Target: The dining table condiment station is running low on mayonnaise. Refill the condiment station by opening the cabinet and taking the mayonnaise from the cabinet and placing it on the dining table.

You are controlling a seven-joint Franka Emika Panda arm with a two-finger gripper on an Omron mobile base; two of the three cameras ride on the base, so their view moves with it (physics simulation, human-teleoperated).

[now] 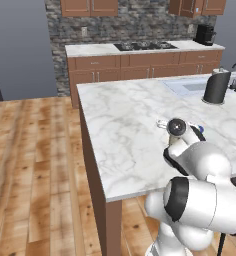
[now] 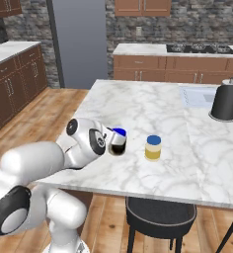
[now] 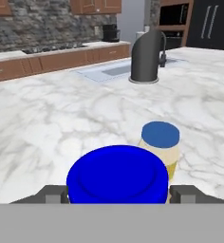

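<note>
The mayonnaise, a squat jar with a blue lid, sits between my gripper's two dark fingertips, which flank it on either side. In the right base view the mayonnaise is held low over the near-left part of the dining table, close to its front edge. I cannot tell whether its base touches the marble. In the left base view only a bit of the jar's pale body shows below the wrist, above the dining table. Brown wall cabinets hang at the back, doors shut; which one is the cabinet I cannot tell.
A smaller yellow jar with a blue lid stands on the marble just right of the held jar. A dark cylindrical stand rises beside the sink. A black stool is tucked under the table's front edge. The stove counter lies beyond.
</note>
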